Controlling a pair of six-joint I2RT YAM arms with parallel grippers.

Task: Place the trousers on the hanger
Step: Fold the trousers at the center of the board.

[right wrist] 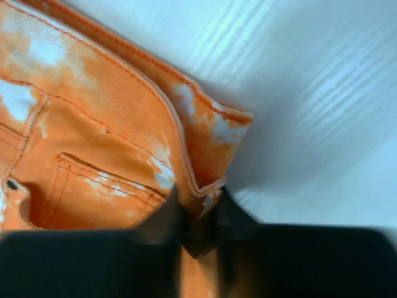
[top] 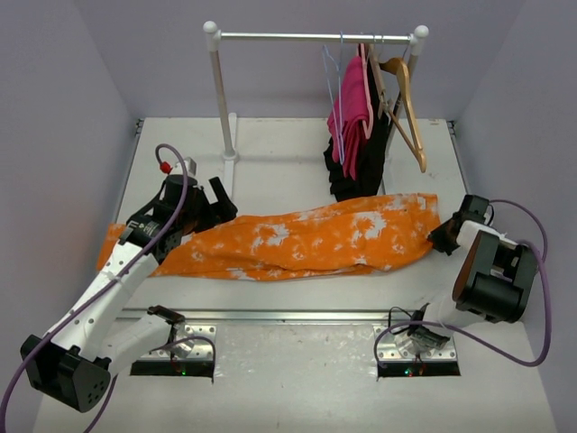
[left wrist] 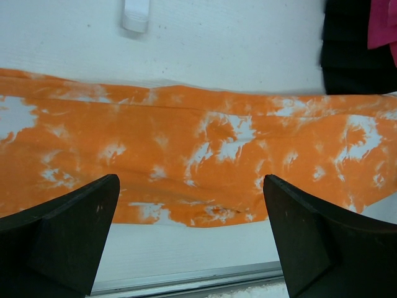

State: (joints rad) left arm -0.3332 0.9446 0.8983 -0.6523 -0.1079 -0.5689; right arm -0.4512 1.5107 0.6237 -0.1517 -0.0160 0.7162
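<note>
Right wrist view: right hand pinching waistband corner of trousers; left hand spread above legs. Best confirm pinch catches all layers before lifting toward hanger.

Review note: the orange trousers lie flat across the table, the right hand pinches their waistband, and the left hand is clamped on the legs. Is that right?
Not the left hand. The left wrist view shows it open, fingers spread above the trousers and gripping nothing. The rest holds: the trousers lie flat across the table, and the right hand pinches their waistband.
</note>
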